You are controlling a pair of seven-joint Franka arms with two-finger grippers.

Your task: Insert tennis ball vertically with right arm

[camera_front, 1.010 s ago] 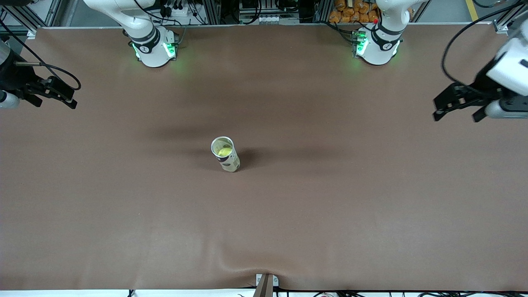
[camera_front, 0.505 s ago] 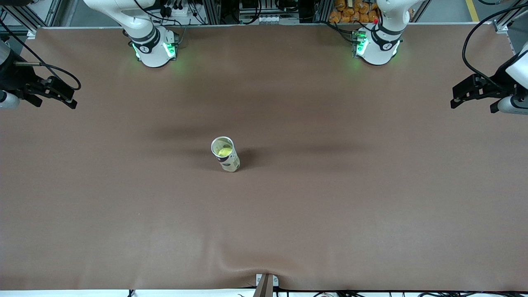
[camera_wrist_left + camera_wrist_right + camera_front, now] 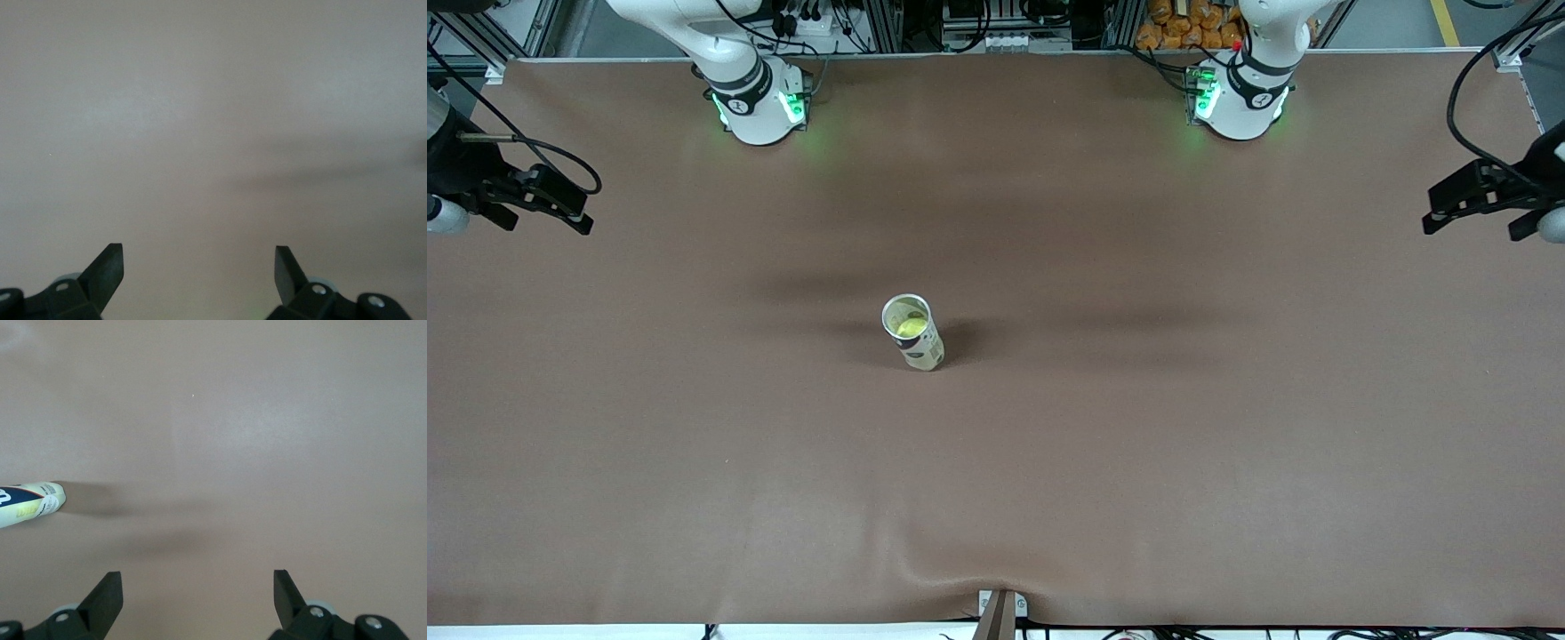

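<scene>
A clear tube can (image 3: 914,336) stands upright on the brown table (image 3: 1138,444), near its middle. A yellow-green tennis ball (image 3: 910,328) lies inside it, seen through the open top. My right gripper (image 3: 549,226) hangs open and empty over the table's edge at the right arm's end, well away from the can. In the right wrist view the gripper (image 3: 198,581) holds nothing, and part of the can (image 3: 30,503) shows off to one side. My left gripper (image 3: 1472,233) is open and empty over the left arm's end of the table. The left wrist view shows its gripper (image 3: 199,257) above bare table.
The two arm bases (image 3: 760,102) (image 3: 1240,98) stand with green lights along the table's edge farthest from the front camera. A small bracket (image 3: 1000,609) sits at the nearest edge, where the mat (image 3: 951,569) bulges slightly.
The left gripper has drawn back toward the left arm's end of the table. The right gripper, the can and the ball have not moved.
</scene>
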